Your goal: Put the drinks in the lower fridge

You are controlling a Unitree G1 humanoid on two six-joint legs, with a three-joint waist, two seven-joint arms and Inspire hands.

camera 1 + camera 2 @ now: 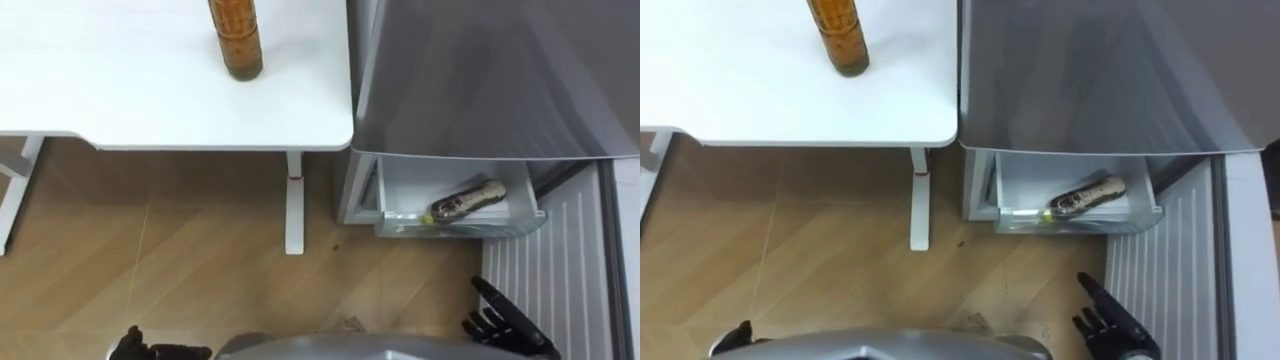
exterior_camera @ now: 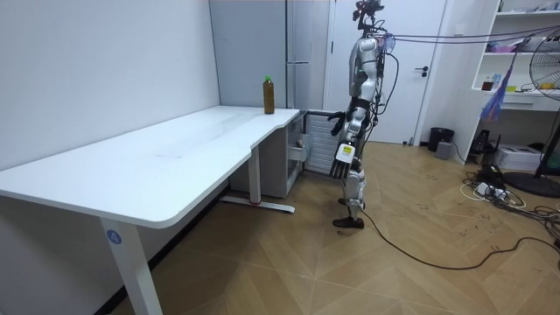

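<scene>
Left eye view looks down past my chest at the corner where the white worktop (image 1: 120, 90) meets the grey fridge (image 1: 480, 80), the two standing just beside each other. At the bottom of the fridge, the lower drawer (image 1: 400, 190) is pulled out over the wooden floor (image 1: 180, 260). It is a pale, shallow tray, and it holds one drink: a dark bottle (image 1: 468, 201) lying on its side, slanted across the tray, with its yellow-green cap toward the front edge and its pale end toward the back. The other drink, an amber bottle (image 1: 235, 40), stands upright on the worktop, near the end that adjoins the fridge and well apart from the drawer. To the right of the drawer, the open fridge door (image 1: 560, 270) shows its ribbed white lining. My right hand (image 1: 510, 325) hangs low in front of that door, near the drawer but touching nothing, with its dark fingers spread loosely and holding nothing. My left hand (image 1: 135, 347) shows at the lower edge over the floor, away from both bottles, and I cannot tell its state. In the room view I stand upright on the wooden floor facing the fridge, just off the end of the worktop.
</scene>
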